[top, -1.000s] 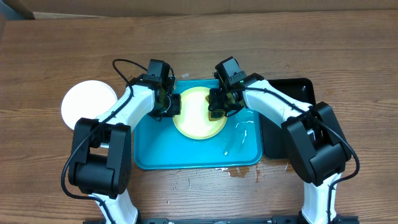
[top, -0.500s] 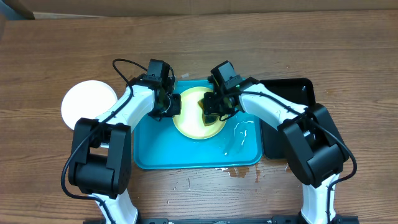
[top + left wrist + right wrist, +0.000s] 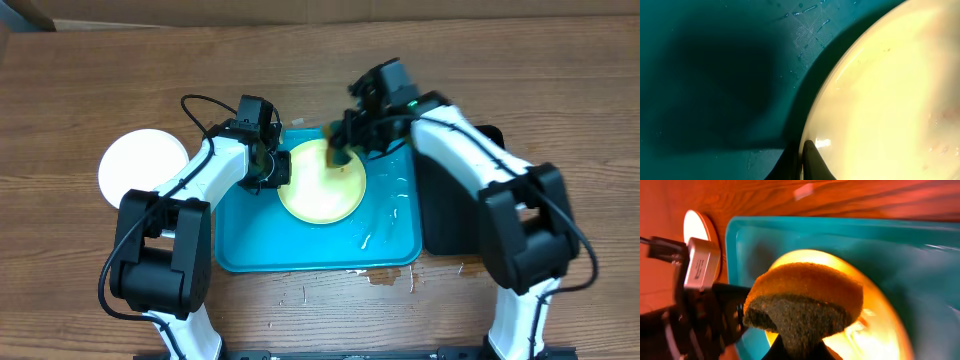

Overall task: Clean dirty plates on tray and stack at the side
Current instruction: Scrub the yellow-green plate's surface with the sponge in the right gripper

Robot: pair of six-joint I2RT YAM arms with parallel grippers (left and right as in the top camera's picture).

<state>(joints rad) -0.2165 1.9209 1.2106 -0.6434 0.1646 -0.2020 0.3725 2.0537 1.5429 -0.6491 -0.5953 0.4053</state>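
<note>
Mid-clean, roughly halfway by the look of it. L gripper (image 3: 272, 168) is clenched on the left rim of the yellow-green plate (image 3: 325, 190); the left wrist view shows a fingertip (image 3: 811, 161) pinching the edge. The plate sits in the blue tray (image 3: 250, 250), upper-middle, prob. tipped a bit off the tray floor, judging by the shadow under it. R gripper (image 3: 345, 142) is clamped on a sponge (image 3: 805, 305), scrub side down, over the plate's far edge; it's lifted clear of the plate. Plate face looks mostly smear-free w/ wet sheen. Water streaks (image 3: 388, 212) lie on the tray's right half, and a small spill (image 3: 385, 277) on the bench (image 3: 100, 60) sits just in front of the tray. A white plate (image 3: 135, 165) is on the bench left of the tray, prob. done; can't tell if it's one or a stack. Left to do: finish wiping this plate, move it onto the white one. Black tray (image 3: 450, 220) at right looks bare.
</note>
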